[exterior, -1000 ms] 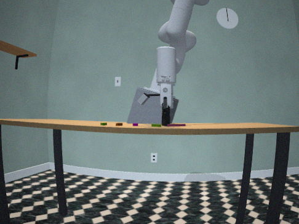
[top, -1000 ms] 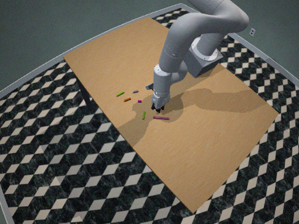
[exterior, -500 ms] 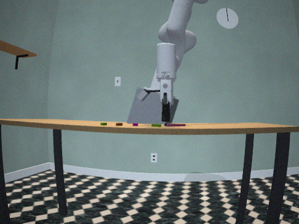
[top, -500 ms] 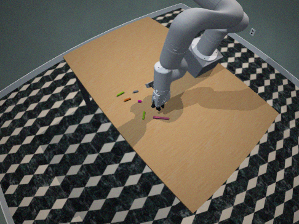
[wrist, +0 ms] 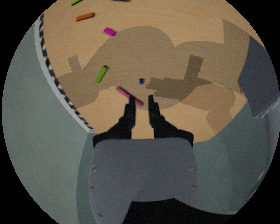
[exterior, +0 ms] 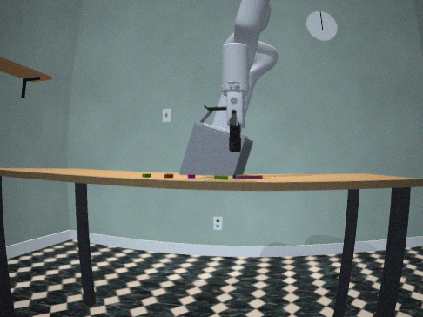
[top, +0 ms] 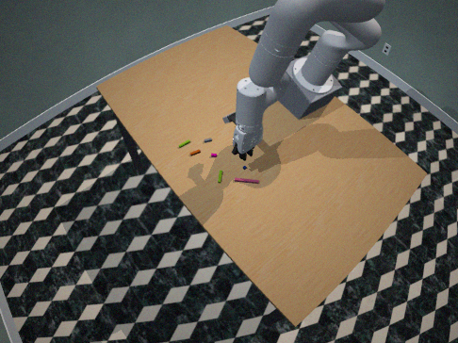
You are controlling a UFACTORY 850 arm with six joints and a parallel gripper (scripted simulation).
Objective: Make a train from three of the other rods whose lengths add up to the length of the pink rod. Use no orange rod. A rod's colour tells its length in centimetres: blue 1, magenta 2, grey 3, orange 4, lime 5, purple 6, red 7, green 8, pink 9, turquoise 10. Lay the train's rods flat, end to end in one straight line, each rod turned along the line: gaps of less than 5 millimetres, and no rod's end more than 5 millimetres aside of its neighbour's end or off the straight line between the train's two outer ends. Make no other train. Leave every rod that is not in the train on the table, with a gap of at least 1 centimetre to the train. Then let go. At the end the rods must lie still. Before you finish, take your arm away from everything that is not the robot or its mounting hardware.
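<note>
My black-fingered tool (top: 243, 156) (exterior: 235, 150) (wrist: 141, 101), parted and empty, hovers above the short blue rod (top: 244, 168) (exterior: 235, 176) (wrist: 141, 81), which lies near the long pink rod (top: 247, 180) (exterior: 250, 177) (wrist: 124, 92), probably to start a blue-grey-lime train.

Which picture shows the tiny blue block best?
The wrist view: the tiny blue block sits in plain sight there, apart from the pink stick. From the top it's just a small dark dot; the exterior view shows a sliver by the pink stick's end.
</note>
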